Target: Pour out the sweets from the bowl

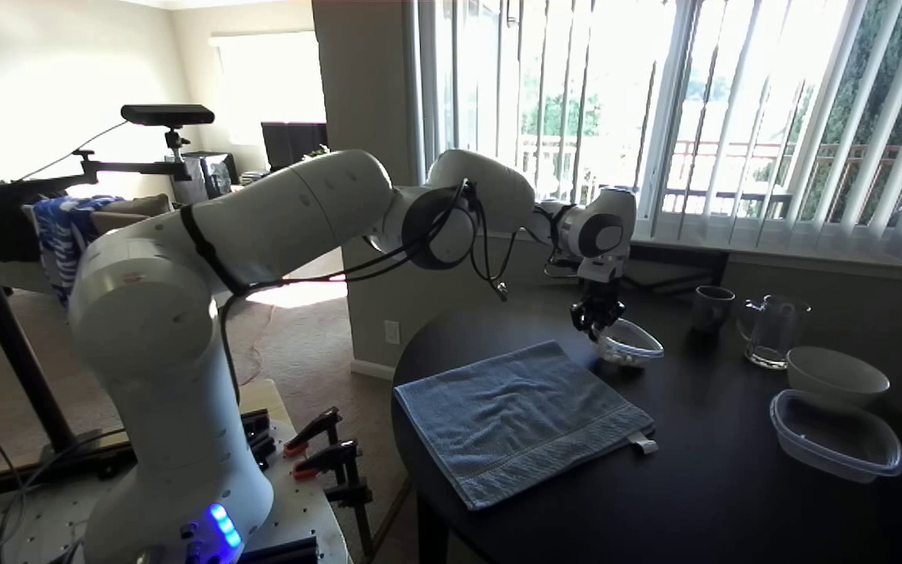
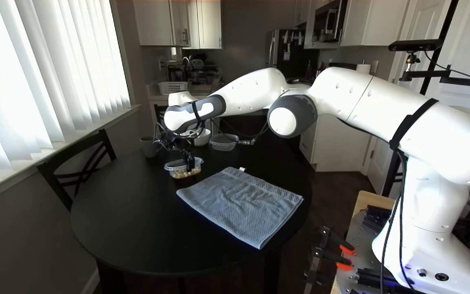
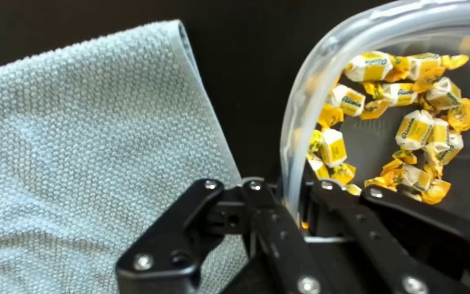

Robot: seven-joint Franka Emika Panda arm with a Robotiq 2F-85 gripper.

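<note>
The bowl is small, shallow and translucent, and it stands beside the towel's far corner; it also shows in an exterior view. In the wrist view its rim curves up from the jaws and its right part is cut off. Several yellow-and-white wrapped sweets lie inside it. My gripper has its fingers close together, one on each side of the rim, and looks shut on it. The bowl is about level, at or just above the dark table; I cannot tell which. The fingertips are partly hidden.
A blue-grey towel lies flat on the round table, next to the bowl. A grey mug, a clear glass mug, a white bowl and a larger clear container stand beyond. A chair stands by the window.
</note>
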